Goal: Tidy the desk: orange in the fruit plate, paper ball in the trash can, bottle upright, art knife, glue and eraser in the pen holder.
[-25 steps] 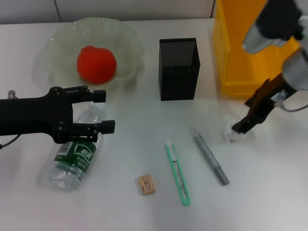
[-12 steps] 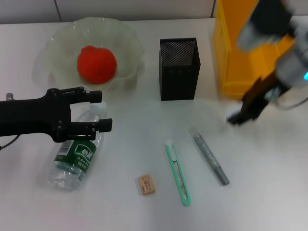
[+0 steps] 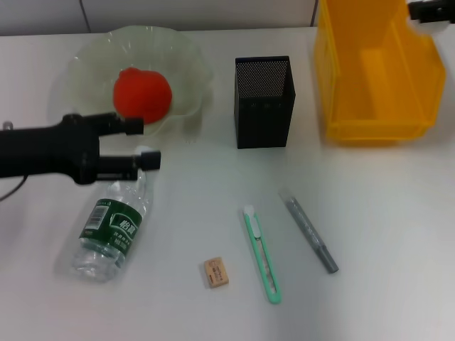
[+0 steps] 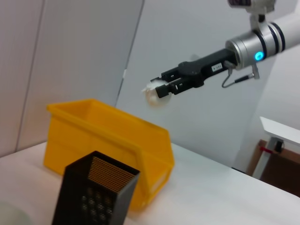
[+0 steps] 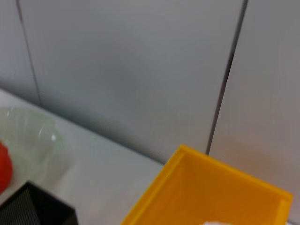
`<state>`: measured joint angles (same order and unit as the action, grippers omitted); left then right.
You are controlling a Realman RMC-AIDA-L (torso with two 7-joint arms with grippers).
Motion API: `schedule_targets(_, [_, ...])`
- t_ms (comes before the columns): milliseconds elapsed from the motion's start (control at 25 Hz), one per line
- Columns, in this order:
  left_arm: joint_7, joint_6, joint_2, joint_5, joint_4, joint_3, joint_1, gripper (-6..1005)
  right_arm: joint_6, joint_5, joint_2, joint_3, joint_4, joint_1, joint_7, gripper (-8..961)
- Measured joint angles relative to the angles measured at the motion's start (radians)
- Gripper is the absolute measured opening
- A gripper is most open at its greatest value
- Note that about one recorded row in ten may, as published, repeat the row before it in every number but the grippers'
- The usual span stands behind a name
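Head view: one orange rests in the one fruit plate, so that step reads as complete. One bottle lies on its side on the table, not yet upright; the left gripper hovers just above its cap end with the fingers parted and nothing between them. One art knife, one glue stick and one eraser lie on the table in front of the one pen holder, whose interior shows no items, so three placements are judged outstanding. One yellow bin, taken to be the trash can, stands beside the pen holder; no paper ball is visible on the table or in the bin. Only a dark fragment of the right arm appears at the upper corner. Left wrist view: the right gripper is held high above the yellow bin, its fingers closed on one white paper ball; the pen holder stands in the foreground. The drop into the bin is judged pending. Right wrist view: the bin lies below the camera, with a white scrap at the lower edge that cannot be identified; the plate edge and a sliver of the orange show to one side.
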<state>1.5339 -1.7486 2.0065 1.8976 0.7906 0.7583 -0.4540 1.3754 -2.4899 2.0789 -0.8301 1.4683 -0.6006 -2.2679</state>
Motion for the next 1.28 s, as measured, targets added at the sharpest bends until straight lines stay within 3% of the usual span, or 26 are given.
schedule_targets(160, [0.182,0.026,-0.004,0.031,0.105,0.008,-0.024,838,-0.077,0.125,0.0,0.014,-0.109,0.015,0.103,662])
schedule_targets(240, [0.444,0.033,0.008,0.146,0.281,0.011,-0.062,838,-0.093,0.285,0.0,0.047,-0.162,0.062,0.213,741])
schedule_targets(400, [0.543,0.033,0.011,0.218,0.337,0.015,-0.083,837,-0.056,0.472,-0.007,0.059,-0.23,0.132,0.351,825])
schedule_targets(440, [0.711,0.034,0.02,0.377,0.422,0.05,-0.13,837,-0.007,0.554,-0.008,0.057,-0.287,0.181,0.461,846])
schedule_targets(480, [0.815,0.038,0.039,0.511,0.46,0.096,-0.164,837,-0.007,0.554,-0.008,0.057,-0.287,0.181,0.461,846])
schedule_targets(520, [0.865,0.046,0.05,0.579,0.474,0.116,-0.185,837,0.058,0.599,-0.005,0.059,-0.353,0.219,0.603,846])
schedule_targets(560, [0.924,0.07,0.064,0.653,0.471,0.134,-0.207,837,0.104,0.609,-0.004,0.062,-0.398,0.235,0.697,846])
schedule_targets(600, [1.002,0.102,0.064,0.69,0.447,0.171,-0.219,837,0.193,0.624,-0.004,0.072,-0.484,0.257,0.851,846])
schedule_targets(720, [1.059,0.12,0.062,0.703,0.435,0.201,-0.22,834,0.262,0.638,-0.015,0.098,-0.589,0.268,0.985,847])
schedule_targets(800, [1.127,0.139,0.063,0.71,0.429,0.234,-0.221,831,0.315,0.644,-0.038,0.127,-0.741,0.263,1.114,847])
schedule_targets(840, [1.127,0.139,0.063,0.71,0.429,0.234,-0.221,830,0.315,0.644,-0.038,0.127,-0.741,0.263,1.114,847])
schedule_targets(880, [1.157,0.15,0.064,0.713,0.426,0.255,-0.221,829,0.34,0.644,-0.056,0.127,-0.828,0.253,1.189,847])
schedule_targets(1040, [1.271,0.234,0.068,0.716,0.386,0.356,-0.22,823,0.356,0.639,-0.063,0.127,-0.923,0.233,1.274,847])
schedule_targets(1280, [1.305,0.32,0.071,0.714,0.275,0.394,-0.246,811,0.352,0.631,-0.054,0.114,-0.972,0.205,1.321,847])
